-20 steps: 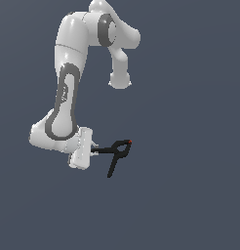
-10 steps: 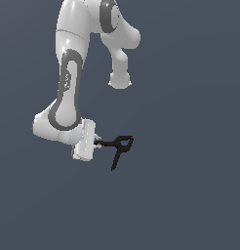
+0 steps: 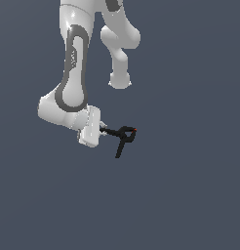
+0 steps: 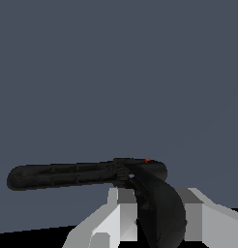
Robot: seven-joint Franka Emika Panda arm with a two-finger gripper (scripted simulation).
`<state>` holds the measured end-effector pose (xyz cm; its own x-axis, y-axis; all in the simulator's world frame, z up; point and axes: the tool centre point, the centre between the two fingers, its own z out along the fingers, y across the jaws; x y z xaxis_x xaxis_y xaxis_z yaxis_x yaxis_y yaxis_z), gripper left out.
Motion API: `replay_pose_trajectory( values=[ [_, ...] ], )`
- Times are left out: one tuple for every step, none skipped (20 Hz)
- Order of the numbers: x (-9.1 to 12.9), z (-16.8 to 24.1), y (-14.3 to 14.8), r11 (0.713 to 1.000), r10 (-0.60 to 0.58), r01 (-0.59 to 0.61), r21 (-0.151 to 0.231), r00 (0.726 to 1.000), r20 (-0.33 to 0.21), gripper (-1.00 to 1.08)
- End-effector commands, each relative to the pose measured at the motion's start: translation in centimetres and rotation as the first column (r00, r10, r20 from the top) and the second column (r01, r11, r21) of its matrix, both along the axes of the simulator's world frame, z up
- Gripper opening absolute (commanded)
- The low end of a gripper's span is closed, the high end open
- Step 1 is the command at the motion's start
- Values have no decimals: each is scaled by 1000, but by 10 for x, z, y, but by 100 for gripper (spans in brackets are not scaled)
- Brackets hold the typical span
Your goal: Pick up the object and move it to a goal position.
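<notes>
You have the small black spring clamp (image 3: 123,138) with its red-orange tip held up against the plain grey backdrop, one thin handle hanging down, the looped head toward the exterior view's right. The white two-fingered gripper (image 3: 104,130) is closed on the clamp's other handle. In the wrist view the clamp (image 4: 116,177) lies across the pale fingers (image 4: 122,213).

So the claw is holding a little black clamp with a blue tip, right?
Almost. The claw does hold the little black clamp, but its tip is red-orange, not blue. The exterior view shows the red dot at the clamp's head, and the wrist view shows it too.
</notes>
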<state>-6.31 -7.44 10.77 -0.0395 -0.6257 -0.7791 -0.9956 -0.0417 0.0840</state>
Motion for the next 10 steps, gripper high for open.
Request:
replay_pose_trajectory(
  values=[
    [-11,16,8,1000,0,0,0,1000,3,-100],
    [-16,22,12,1000,0,0,0,1000,3,-100],
    [-21,28,15,1000,0,0,0,1000,3,-100],
    [-26,34,18,1000,0,0,0,1000,3,-100],
    [-31,40,22,1000,0,0,0,1000,3,-100],
    [-36,46,25,1000,0,0,0,1000,3,-100],
    [-41,52,28,1000,0,0,0,1000,3,-100],
    [-45,58,31,1000,0,0,0,1000,3,-100],
    [-49,63,35,1000,0,0,0,1000,3,-100],
    [-54,69,37,1000,0,0,0,1000,3,-100]
  ],
)
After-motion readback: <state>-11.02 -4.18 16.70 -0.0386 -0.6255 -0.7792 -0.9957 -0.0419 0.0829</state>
